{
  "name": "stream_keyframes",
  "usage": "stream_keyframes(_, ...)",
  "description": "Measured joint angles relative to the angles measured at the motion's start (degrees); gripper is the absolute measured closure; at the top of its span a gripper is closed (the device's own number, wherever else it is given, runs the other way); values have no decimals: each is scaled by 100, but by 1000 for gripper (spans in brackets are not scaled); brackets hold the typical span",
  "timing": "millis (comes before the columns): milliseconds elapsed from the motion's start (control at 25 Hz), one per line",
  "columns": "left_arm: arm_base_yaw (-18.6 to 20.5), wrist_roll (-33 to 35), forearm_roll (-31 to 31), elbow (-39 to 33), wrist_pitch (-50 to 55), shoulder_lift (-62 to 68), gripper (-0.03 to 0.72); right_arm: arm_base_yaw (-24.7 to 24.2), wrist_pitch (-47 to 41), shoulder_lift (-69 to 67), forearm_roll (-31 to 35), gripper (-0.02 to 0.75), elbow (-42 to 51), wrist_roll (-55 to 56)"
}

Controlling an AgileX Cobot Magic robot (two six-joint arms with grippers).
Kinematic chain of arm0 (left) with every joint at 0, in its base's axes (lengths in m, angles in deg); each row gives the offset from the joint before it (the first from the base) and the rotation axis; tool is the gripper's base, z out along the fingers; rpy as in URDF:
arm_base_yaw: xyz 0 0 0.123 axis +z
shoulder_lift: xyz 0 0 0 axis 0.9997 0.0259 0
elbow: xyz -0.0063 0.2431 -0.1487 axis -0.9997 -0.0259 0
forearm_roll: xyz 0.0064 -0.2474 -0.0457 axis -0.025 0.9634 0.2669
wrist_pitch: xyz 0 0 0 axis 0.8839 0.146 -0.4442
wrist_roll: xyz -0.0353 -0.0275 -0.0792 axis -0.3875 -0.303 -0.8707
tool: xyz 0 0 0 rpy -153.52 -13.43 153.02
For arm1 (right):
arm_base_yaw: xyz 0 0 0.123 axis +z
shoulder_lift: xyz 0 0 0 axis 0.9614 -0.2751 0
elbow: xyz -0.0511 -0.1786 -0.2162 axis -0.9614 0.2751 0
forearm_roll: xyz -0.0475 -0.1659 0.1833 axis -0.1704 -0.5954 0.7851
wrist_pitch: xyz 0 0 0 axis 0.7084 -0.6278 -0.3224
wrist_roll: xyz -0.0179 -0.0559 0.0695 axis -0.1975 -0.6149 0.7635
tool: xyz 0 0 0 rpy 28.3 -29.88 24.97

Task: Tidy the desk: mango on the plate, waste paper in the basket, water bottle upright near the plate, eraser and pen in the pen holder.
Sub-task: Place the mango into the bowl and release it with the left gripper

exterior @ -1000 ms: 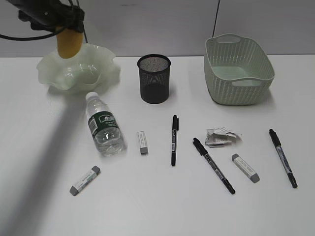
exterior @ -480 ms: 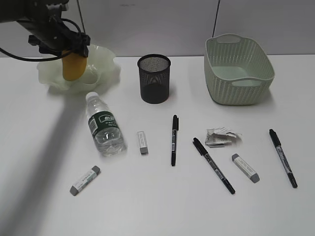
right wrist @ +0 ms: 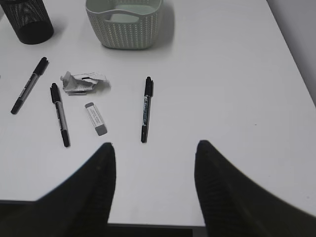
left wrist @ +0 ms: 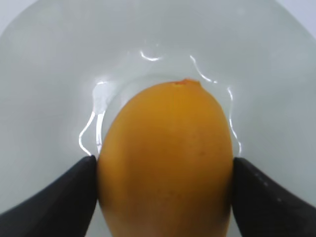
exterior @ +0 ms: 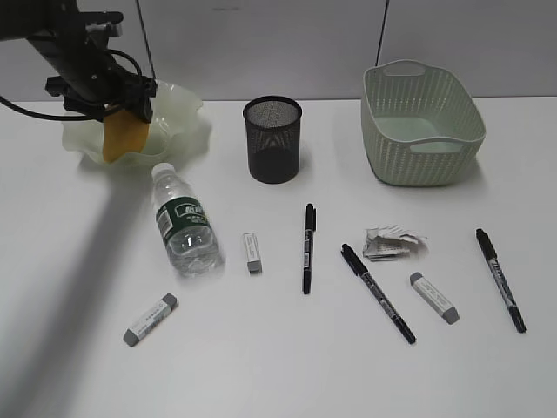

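The left gripper (left wrist: 164, 197) is clamped on the mango (exterior: 119, 135), one jaw on each side, so the fruit hangs end-down inside the plate (exterior: 178, 113) at the desk's (exterior: 278, 366) far left corner. Whether its lower end rests on the plate floor cannot be told. Release is likely next.

The right gripper (right wrist: 153, 168) hovers above the near right edge, jaws apart and empty.

The water bottle (exterior: 184, 222) lies on its side just in front of the plate.

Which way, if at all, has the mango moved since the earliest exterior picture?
Yes. The mango, clamped in the left gripper, has come down from above the plate's back rim into the plate.
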Motion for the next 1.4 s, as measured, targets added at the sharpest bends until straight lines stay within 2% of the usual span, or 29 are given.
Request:
stream_keyframes(720,0,0,118,10,-104,182,79,0,0,0,0,322,0,0)
stream_keyframes(880,0,0,118,10,-145,182,33,0,0,0,0,322,0,0)
stream_keyframes(1040,0,0,118,87,-67,182,24,0,0,0,0,322,0,0)
stream_keyframes(1240,0,0,88,546,564,182,27,0,0,0,0,322,0,0)
stream_keyframes(1400,0,0,81,1257,1651,182,37,0,0,0,0,322,0,0)
